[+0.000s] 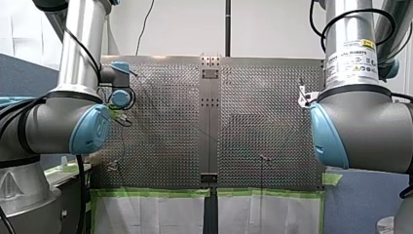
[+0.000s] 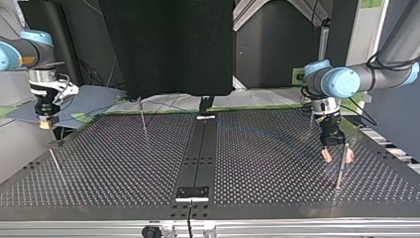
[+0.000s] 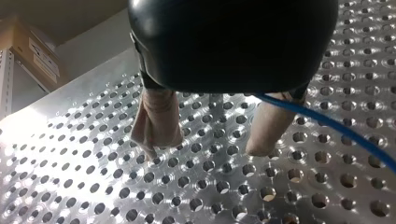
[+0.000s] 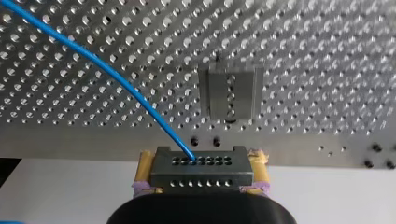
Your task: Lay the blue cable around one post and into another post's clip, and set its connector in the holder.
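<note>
Right gripper (image 4: 201, 164) is clenched on the connector (image 4: 201, 177), with the blue cable (image 4: 116, 77) running out over the table. Left gripper (image 3: 203, 150) is spread with nothing held, and the cable passes just beside one beige finger (image 3: 268, 128). Best bet is to guide the cable low around the post (image 2: 341, 166) and keep slack; the holder (image 4: 231, 95) ahead of the connector sits empty.
</note>
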`<state>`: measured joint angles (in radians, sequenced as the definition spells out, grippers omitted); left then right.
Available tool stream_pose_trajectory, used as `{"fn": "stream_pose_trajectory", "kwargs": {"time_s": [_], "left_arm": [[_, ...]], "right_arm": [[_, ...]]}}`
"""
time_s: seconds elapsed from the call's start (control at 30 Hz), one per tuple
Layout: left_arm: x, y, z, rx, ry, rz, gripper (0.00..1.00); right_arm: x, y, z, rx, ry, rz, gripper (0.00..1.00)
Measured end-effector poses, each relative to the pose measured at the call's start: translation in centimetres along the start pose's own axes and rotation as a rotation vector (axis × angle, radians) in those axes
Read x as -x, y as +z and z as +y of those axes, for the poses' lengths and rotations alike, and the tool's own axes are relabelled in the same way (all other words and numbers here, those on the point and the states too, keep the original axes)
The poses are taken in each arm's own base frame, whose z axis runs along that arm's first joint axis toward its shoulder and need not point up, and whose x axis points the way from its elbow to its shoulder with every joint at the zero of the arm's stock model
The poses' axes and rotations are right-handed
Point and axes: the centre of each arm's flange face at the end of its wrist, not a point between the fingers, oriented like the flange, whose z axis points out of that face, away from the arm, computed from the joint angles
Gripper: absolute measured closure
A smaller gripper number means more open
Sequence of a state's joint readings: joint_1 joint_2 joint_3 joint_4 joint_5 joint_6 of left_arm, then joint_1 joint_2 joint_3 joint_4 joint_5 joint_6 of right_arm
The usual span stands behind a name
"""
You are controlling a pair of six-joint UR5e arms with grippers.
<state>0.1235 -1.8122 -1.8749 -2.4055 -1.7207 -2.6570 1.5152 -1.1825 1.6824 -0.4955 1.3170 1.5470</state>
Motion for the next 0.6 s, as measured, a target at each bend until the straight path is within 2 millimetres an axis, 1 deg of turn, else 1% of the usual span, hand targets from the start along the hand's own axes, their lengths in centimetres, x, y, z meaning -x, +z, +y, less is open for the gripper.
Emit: {"fn": "stream_pose_trajectory", "kwargs": {"time_s": [0.27,0.43,0.6], "left_arm": [[0.1,0.0,0.0,0.001,0.003,-0.002,0.0],[0.1,0.0,0.1,0.002,0.004,-0.003,0.0],[0.1,0.0,0.1,0.002,0.003,-0.003,0.0]], "right_arm": [[-0.6,0.2,-0.6,-0.023,-0.084,-0.016,1.0],[-1.2,0.5,-0.4,-0.027,-0.124,-0.009,1.0],[-1.7,1.0,-0.2,-0.032,-0.125,0.016,1.0]]}}
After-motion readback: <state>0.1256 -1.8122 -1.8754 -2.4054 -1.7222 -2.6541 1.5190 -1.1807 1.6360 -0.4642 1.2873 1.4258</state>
